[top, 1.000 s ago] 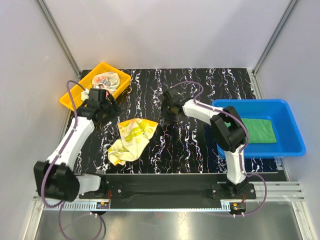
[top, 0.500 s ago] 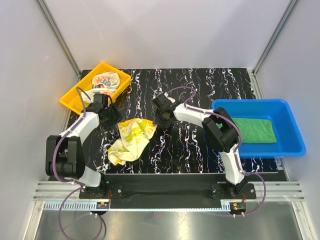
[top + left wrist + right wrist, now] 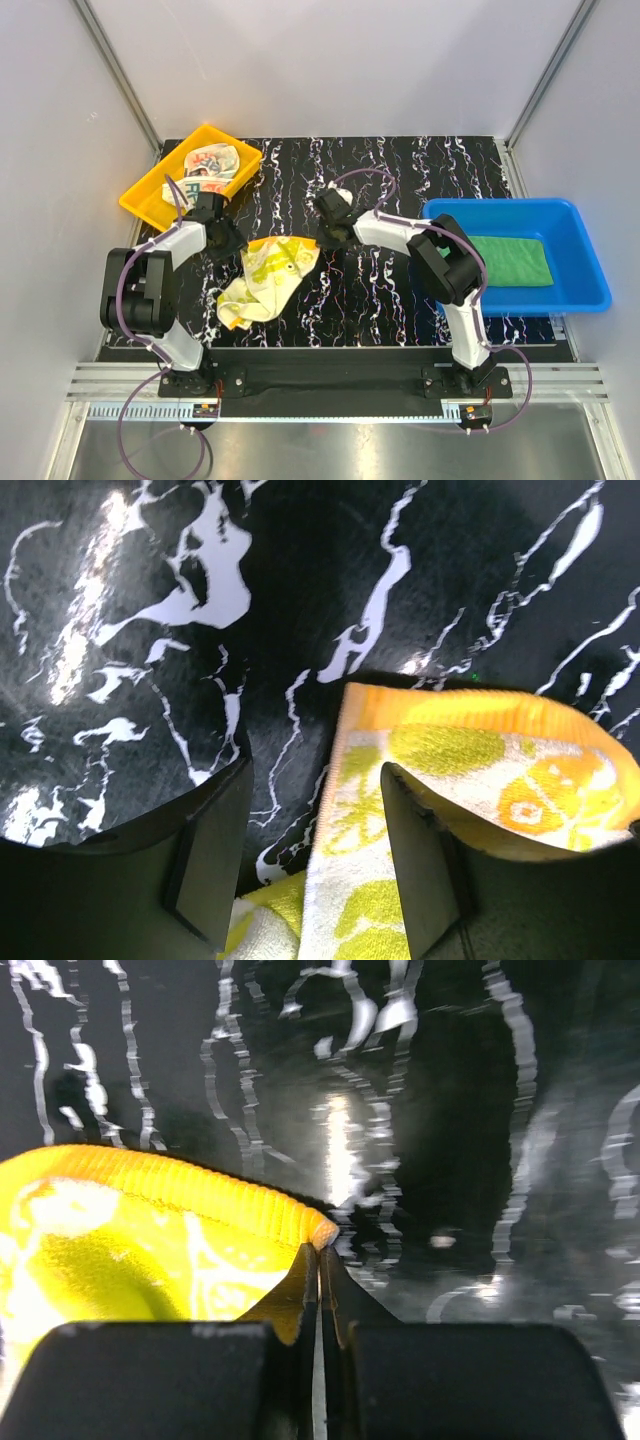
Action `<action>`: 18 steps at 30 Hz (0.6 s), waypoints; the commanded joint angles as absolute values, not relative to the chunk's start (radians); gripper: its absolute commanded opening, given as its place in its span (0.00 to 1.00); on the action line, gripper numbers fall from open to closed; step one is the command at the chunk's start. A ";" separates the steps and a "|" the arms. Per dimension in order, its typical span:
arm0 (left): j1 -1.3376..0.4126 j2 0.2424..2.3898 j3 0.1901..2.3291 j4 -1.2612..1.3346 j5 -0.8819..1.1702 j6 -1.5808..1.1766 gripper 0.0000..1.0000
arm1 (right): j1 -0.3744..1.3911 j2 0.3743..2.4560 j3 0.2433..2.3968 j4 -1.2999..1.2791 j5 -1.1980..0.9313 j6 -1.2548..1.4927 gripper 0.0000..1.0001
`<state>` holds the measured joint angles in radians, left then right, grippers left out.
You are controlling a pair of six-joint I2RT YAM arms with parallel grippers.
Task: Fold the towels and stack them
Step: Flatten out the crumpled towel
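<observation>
Moved: both arms reached yellow towel (image 3: 265, 280).
R hand (image 3: 318, 1260): clamps far-right corner, to spread.
L hand (image 3: 315, 870): open astride left edge.

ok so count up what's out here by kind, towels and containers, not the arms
towels: 3 (yellow patterned towel, green towel, printed white towel)
trays: 1 (yellow tray)
bins: 1 (blue bin)
total: 5
</observation>
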<state>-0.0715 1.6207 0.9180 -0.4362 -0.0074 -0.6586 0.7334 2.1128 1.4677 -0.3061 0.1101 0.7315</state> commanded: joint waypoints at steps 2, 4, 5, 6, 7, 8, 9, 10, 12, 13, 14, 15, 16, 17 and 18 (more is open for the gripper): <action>-0.083 1.643 0.922 -0.341 -0.012 -0.634 0.57 | 0.683 2.054 1.417 -0.267 0.098 0.597 0.00; -0.086 1.673 0.942 -0.345 -0.006 -0.630 0.54 | 0.678 2.046 1.413 -0.270 0.091 0.594 0.00; -0.093 1.701 0.949 -0.344 0.018 -0.627 0.54 | 0.675 2.043 1.401 -0.264 0.084 0.591 0.00; -0.098 1.713 0.959 -0.339 0.024 -0.618 0.53 | 0.673 2.036 1.394 -0.252 0.080 0.591 0.00; -0.104 1.723 0.963 -0.330 0.026 -0.615 0.52 | 0.675 2.036 1.387 -0.247 0.075 0.588 0.00; -0.121 1.723 0.965 -0.328 0.012 -0.609 0.52 | 0.673 2.036 1.387 -0.247 0.069 0.586 0.00; -0.127 1.720 0.966 -0.324 0.015 -0.603 0.51 | 0.670 2.036 1.387 -0.245 0.071 0.586 0.00; -0.130 1.720 0.965 -0.322 0.015 -0.601 0.51 | 0.670 2.037 1.384 -0.247 0.069 0.584 0.00; -0.144 1.726 0.963 -0.325 0.003 -0.603 0.50 | 0.670 2.039 1.384 -0.247 0.069 0.580 0.00; -0.147 1.733 0.965 -0.327 0.003 -0.600 0.49 | 0.667 2.040 1.384 -0.244 0.066 0.578 0.00; -0.161 1.733 0.966 -0.336 -0.024 -0.600 0.49 | 0.667 2.040 1.384 -0.245 0.064 0.574 0.00; -0.167 1.738 0.979 -0.344 -0.037 -0.598 0.49 | 0.664 2.040 1.384 -0.245 0.063 0.571 0.00; -0.173 1.741 0.986 -0.351 -0.047 -0.595 0.48 | 0.663 2.040 1.382 -0.245 0.060 0.569 0.00; -0.185 1.753 0.995 -0.371 -0.066 -0.597 0.43 | 0.661 2.039 1.381 -0.248 0.058 0.566 0.00; -0.187 1.759 1.014 -0.383 -0.071 -0.598 0.42 | 0.661 2.033 1.379 -0.249 0.057 0.561 0.00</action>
